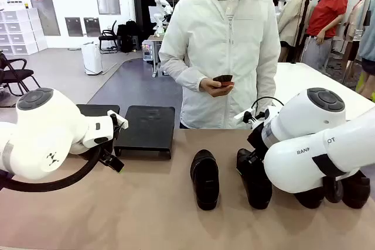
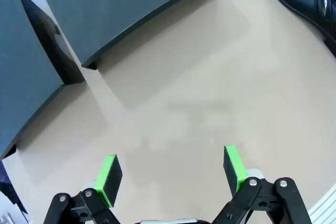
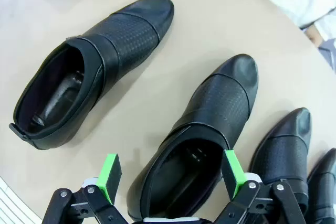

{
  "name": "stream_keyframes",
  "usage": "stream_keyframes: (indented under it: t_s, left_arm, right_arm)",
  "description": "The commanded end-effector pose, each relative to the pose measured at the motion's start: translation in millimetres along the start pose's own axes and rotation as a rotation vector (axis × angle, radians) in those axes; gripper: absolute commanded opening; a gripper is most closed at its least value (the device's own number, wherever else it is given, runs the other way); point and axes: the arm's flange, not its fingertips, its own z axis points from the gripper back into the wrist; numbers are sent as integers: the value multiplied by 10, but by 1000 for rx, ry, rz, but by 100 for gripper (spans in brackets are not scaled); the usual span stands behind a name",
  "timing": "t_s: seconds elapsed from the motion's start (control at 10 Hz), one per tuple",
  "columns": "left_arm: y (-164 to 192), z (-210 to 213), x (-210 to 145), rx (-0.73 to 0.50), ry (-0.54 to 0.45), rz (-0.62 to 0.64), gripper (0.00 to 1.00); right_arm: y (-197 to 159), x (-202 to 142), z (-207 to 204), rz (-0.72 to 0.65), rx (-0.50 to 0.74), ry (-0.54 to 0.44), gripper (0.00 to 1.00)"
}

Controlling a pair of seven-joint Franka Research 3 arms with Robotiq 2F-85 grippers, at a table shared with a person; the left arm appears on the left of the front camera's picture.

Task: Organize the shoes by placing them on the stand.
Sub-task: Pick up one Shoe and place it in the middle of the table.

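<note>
Hovering above bare table (image 2: 210, 103) just in front of the stand (image 2: 131, 9), the left gripper (image 2: 170, 170) is held with its green pads spread wide and nothing between them. The stand's two sloped black platforms (set side by side near the table's far edge) are seen left of centre in the front view. Four glossy black shoes (image 1: 205, 178) are lined up on the table to its right, toes all pointing the same way. The right gripper (image 3: 170, 171) is poised open over the heel opening of the second shoe (image 3: 205, 129) from the left, one pad to either side, not clamped on it. A small dark object is held in the hand (image 1: 214, 86) of a person across the table.
</note>
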Motion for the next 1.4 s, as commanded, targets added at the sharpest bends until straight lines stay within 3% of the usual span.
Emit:
stream_keyframes:
  t_s: [0.0, 1.3]
  left_arm:
    - [0, 4, 1, 0, -1, 0, 100]
    - [0, 4, 1, 0, -1, 0, 100]
  right_arm:
    - [0, 0, 0, 0, 0, 0, 100]
    - [0, 0, 0, 0, 0, 0, 100]
